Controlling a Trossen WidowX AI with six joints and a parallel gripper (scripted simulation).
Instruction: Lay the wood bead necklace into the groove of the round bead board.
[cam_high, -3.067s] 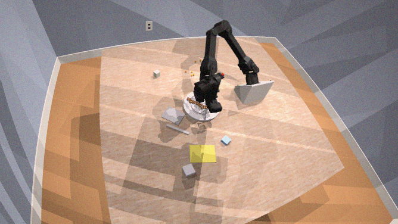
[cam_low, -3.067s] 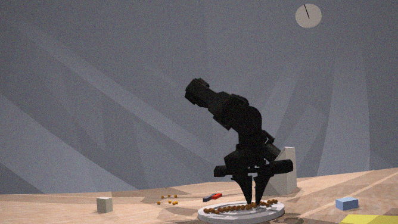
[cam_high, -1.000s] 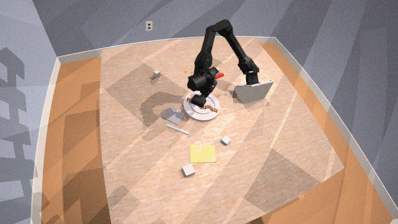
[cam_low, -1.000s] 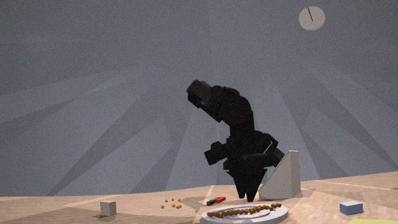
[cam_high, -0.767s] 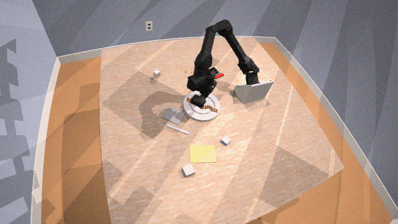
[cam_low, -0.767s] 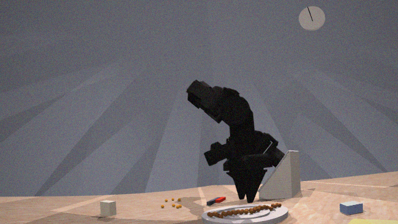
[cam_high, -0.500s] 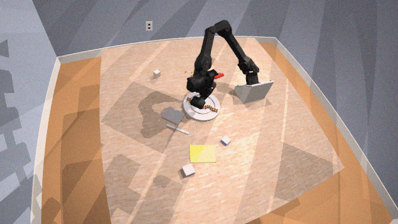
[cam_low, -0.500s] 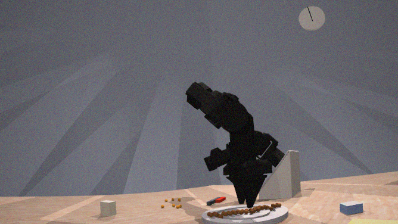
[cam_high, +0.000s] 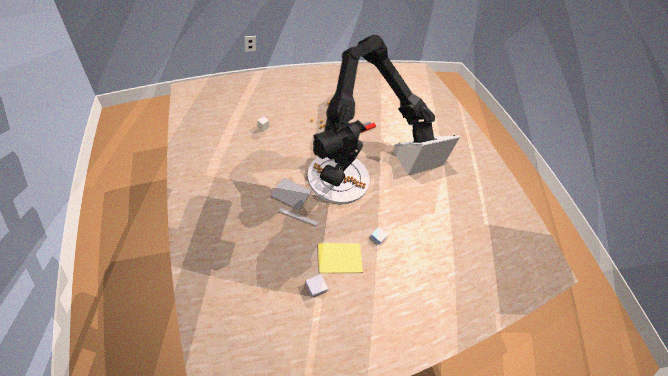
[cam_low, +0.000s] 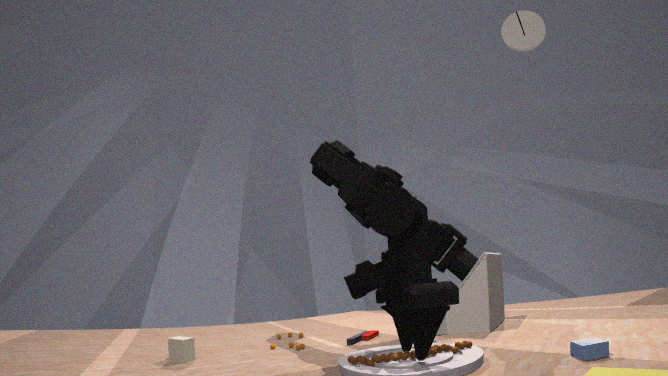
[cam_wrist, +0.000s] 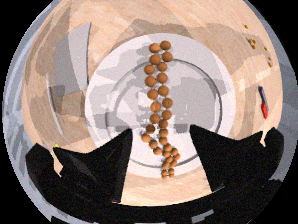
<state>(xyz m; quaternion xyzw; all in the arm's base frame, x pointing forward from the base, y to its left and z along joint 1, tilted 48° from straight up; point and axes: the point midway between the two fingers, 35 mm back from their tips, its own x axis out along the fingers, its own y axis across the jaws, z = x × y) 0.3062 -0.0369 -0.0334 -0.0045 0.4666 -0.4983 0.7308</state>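
Note:
The wood bead necklace (cam_wrist: 160, 90) (cam_low: 390, 357) (cam_high: 356, 181) lies in a wavy double line across the middle of the round white bead board (cam_high: 345, 196) (cam_low: 467, 361) (cam_wrist: 209, 96). It crosses the board's ring groove rather than following it. My gripper (cam_wrist: 161, 131) (cam_low: 414, 350) (cam_high: 334, 175) points down with its fingertips at the board's surface. Its fingers stand open on either side of the necklace's near end, with a gap to the beads on both sides.
A grey wedge (cam_high: 425, 152) (cam_low: 477, 300) stands behind the board by the arm's base. Loose beads (cam_high: 320, 120) (cam_low: 290, 342), a red-black piece (cam_high: 368, 126) (cam_low: 363, 336) and a white cube (cam_high: 263, 122) lie behind. A grey slab (cam_high: 290, 192), stick (cam_high: 298, 217), blue cube (cam_high: 378, 235) and yellow sheet (cam_high: 340, 257) lie in front.

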